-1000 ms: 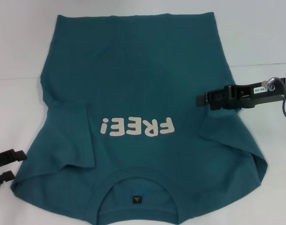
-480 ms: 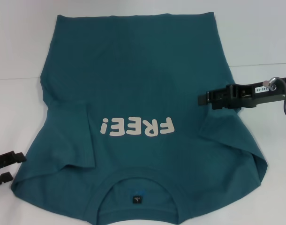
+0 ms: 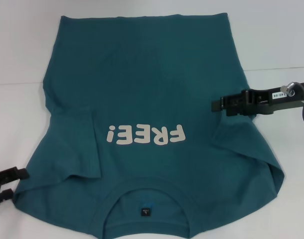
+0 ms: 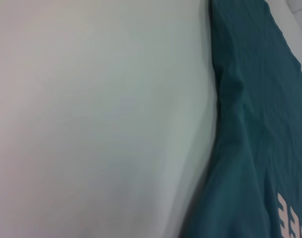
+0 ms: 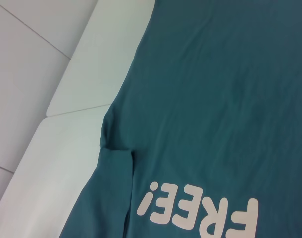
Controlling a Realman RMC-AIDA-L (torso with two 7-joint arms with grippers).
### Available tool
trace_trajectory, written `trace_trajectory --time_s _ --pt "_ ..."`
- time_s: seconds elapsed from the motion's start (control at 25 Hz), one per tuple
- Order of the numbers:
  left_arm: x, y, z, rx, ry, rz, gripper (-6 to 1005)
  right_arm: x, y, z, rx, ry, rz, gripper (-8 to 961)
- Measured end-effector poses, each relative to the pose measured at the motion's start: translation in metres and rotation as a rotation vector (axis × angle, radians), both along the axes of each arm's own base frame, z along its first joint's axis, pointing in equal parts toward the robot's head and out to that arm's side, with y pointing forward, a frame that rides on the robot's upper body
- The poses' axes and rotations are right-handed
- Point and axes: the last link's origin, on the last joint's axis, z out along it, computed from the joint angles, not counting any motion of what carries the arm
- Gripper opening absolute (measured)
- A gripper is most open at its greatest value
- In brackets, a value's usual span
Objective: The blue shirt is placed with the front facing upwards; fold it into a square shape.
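Note:
The blue shirt (image 3: pixel 142 84) lies spread front up on the white table (image 3: pixel 17 55), collar (image 3: pixel 147 190) and dark label (image 3: pixel 145 212) nearest me. Its off-white "FREE!" print (image 3: pixel 146 134) reads upside down from here. Both sleeves lie folded inward over the body. My right gripper (image 3: pixel 215 105) hovers at the shirt's right edge, level with the armpit, pointing inward. My left gripper (image 3: pixel 6 185) sits low beside the left shoulder corner, open and holding nothing. The left wrist view shows the shirt's edge (image 4: pixel 260 124); the right wrist view shows the chest (image 5: pixel 215 99) and print (image 5: pixel 200 210).
White table surface surrounds the shirt on both sides. A seam between table panels (image 3: pixel 279 66) runs off to the right, and another to the left (image 3: pixel 17 82). The shirt's hem reaches near the far edge of my view.
My left gripper has slid down toward the near edge of the view. The right gripper has drawn back slightly to the right. The shirt has not moved.

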Motion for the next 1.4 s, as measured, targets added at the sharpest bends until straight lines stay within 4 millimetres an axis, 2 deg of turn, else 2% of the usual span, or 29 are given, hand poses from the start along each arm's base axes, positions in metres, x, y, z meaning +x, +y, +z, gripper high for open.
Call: trace_trajectory --time_s 0.64,1.08,1.4 --pt "0.017 -0.005 -0.008 -0.068 -0.074 -0.071 807 0.002 -0.001 0.001 0.006 0.006 -0.005 658" --pt "0.013 0.002 -0.002 -0.031 -0.022 -0.082 809 0.005 -0.001 0.001 0.011 0.014 -0.006 658" --pt "0.021 0.010 -0.009 -0.075 -0.001 -0.125 808 0.008 -0.002 0.002 0.013 0.021 -0.014 658"
